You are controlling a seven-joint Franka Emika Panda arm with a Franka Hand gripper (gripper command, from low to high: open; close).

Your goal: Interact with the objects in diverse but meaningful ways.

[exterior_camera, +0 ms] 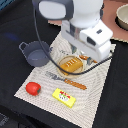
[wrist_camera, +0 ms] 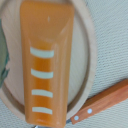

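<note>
Bread loaf (wrist_camera: 47, 65) below me looks rigid, light, smooth; I'd pinch its long sides. My hand is open.

This is looking like a robot lab bench staged as a play kitchen. A black tabletop (exterior_camera: 107, 95) is carrying a striped placemat (exterior_camera: 95, 80) set with toy food and cookware: a red tomato (exterior_camera: 33, 88) at seven o'clock, a yellow butter block (exterior_camera: 64, 97) at six, a grey-blue pot (exterior_camera: 36, 53) at nine. The white Franka arm (exterior_camera: 82, 22) is looming at twelve.
</note>
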